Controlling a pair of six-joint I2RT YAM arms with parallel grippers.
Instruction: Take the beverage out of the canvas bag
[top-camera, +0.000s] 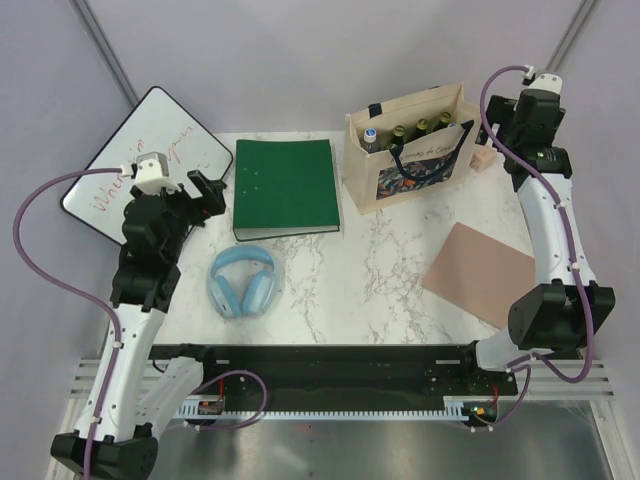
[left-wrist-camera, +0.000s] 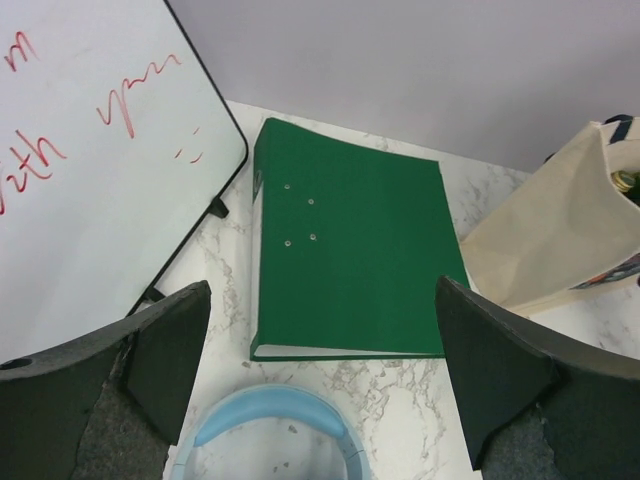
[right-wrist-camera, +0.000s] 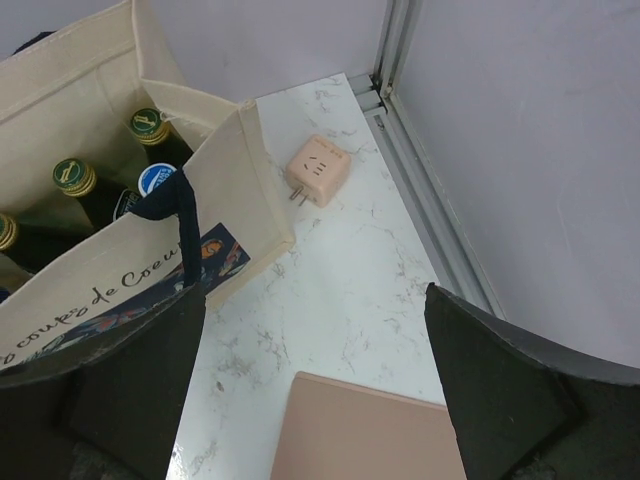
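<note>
The beige canvas bag (top-camera: 362, 182) with black strap handles and a dark blue print panel stands upright at the back of the table, right of centre. Several capped bottles stand in it: green ones (top-camera: 421, 127) and a blue-capped one (top-camera: 370, 134). The right wrist view shows the bag (right-wrist-camera: 235, 165), the gold-capped bottles (right-wrist-camera: 73, 176) and a blue-and-white cap (right-wrist-camera: 157, 178). My right gripper (top-camera: 500, 140) (right-wrist-camera: 315, 300) is open and empty, hovering just right of the bag. My left gripper (top-camera: 207, 190) (left-wrist-camera: 322, 310) is open and empty at the far left, well away from the bag (left-wrist-camera: 545, 240).
A green binder (top-camera: 285, 187) lies left of the bag. Blue headphones (top-camera: 243, 282) lie in front of the binder. A whiteboard (top-camera: 140, 160) with red writing leans at the far left. A peach plug adapter (top-camera: 484, 158) sits right of the bag. A pink-brown pad (top-camera: 480, 272) lies at the near right.
</note>
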